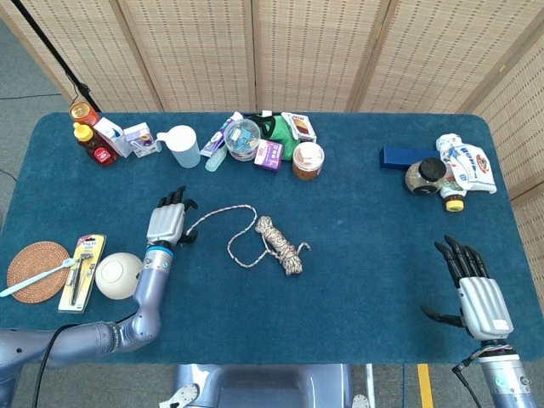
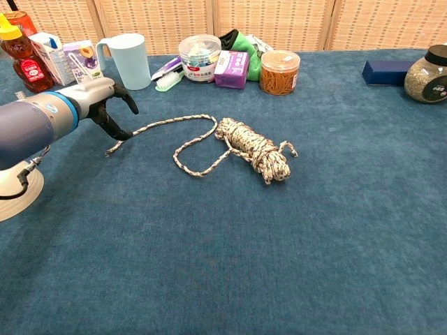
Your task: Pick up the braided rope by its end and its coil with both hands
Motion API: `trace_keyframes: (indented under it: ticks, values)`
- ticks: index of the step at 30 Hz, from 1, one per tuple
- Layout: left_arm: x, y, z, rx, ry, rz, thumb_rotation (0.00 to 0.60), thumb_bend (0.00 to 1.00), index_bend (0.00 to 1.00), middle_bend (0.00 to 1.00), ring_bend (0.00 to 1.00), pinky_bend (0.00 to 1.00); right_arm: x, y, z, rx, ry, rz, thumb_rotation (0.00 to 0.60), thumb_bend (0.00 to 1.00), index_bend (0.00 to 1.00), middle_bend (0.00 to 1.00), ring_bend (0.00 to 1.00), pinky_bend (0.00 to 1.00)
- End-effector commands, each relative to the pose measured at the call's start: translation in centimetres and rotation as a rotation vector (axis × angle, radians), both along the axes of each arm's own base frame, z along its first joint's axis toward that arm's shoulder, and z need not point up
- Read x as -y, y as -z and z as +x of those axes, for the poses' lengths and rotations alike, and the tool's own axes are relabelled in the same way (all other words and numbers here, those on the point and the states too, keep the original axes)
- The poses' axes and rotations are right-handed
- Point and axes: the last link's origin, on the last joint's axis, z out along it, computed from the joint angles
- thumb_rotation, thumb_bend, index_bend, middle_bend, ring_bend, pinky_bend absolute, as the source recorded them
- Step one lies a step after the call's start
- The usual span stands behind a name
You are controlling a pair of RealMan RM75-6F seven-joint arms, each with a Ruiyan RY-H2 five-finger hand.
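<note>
The braided rope lies on the blue table, its coil (image 1: 282, 245) (image 2: 257, 149) at mid-table and a loose tail looping left to its free end (image 1: 185, 237) (image 2: 112, 150). My left hand (image 1: 169, 223) (image 2: 105, 101) hovers over that free end with its fingers spread and nothing held. Far off at the table's near right corner, my right hand (image 1: 470, 287) stays with fingers apart and empty. It is only seen in the head view.
Along the far edge stand bottles (image 1: 93, 146), a pale blue mug (image 1: 182, 145), a tub (image 1: 244, 139), boxes and a jar (image 1: 308, 159). A coaster with a toothbrush (image 1: 36, 271), a packet and a white upside-down bowl lie near left. Jars and a blue box (image 1: 399, 156) sit far right.
</note>
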Motion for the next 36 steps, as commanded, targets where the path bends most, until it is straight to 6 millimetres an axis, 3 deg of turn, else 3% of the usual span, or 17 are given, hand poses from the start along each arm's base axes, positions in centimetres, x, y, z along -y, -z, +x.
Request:
trace_keyframes:
  ticks: [1, 21, 36]
  values:
    - [0.1, 0.5, 0.0, 0.002, 0.001, 0.000, 0.600, 0.31, 0.30, 0.00, 0.00, 0.07, 0.0, 0.0, 0.0, 0.000, 0.001, -0.001, 0.600, 0.00, 0.00, 0.00, 0.00, 0.00]
    - [-0.3, 1.7, -1.0, -0.011, -0.024, 0.018, 0.600, 0.31, 0.31, 0.00, 0.00, 0.07, 0.0, -0.2, -0.1, 0.009, 0.003, -0.003, 0.600, 0.00, 0.00, 0.00, 0.00, 0.00]
    - [-1.7, 0.2, -2.9, -0.041, -0.046, 0.058, 0.600, 0.31, 0.31, 0.00, 0.00, 0.07, 0.1, -0.1, -0.1, 0.013, 0.009, 0.005, 0.600, 0.00, 0.00, 0.00, 0.00, 0.00]
